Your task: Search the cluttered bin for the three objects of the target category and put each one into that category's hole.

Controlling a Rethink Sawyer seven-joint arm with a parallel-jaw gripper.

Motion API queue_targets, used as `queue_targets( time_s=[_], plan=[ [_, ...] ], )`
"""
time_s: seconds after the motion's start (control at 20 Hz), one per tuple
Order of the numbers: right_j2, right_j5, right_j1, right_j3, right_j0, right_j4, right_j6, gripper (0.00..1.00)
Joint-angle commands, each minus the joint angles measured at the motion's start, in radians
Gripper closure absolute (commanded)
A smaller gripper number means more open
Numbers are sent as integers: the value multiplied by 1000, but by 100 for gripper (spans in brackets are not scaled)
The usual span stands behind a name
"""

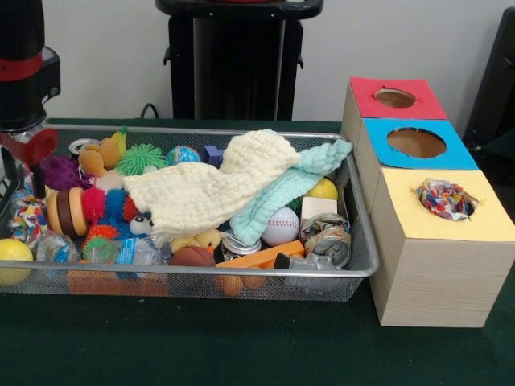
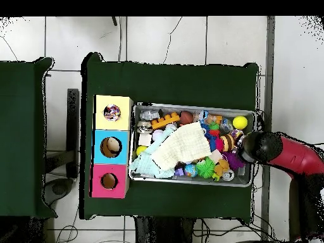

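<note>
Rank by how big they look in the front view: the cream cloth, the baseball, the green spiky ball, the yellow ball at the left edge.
1. cream cloth, by far the largest.
2. green spiky ball, baseball and yellow ball look alike; differing nearness makes ranking them unsure.

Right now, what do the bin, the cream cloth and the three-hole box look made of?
Bin: silvery metal mesh, see-through grid walls.
Cream cloth: soft textured fabric, probably cotton; it drapes and folds.
Three-hole box: pale wood or laminate, side shows faint grain; tops look matte red, blue, yellow.
</note>
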Motion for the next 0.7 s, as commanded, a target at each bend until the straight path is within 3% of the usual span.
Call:
queue_targets(
  time_s=[0.05, 0.25, 0.7],
  plan=[
    [101, 152, 82, -122, 38, -2, -143, 0],
    [106, 164, 101, -134, 48, 8, -137, 0],
    [146, 127, 140, -56, 23, 33, -127, 0]
  ],
)
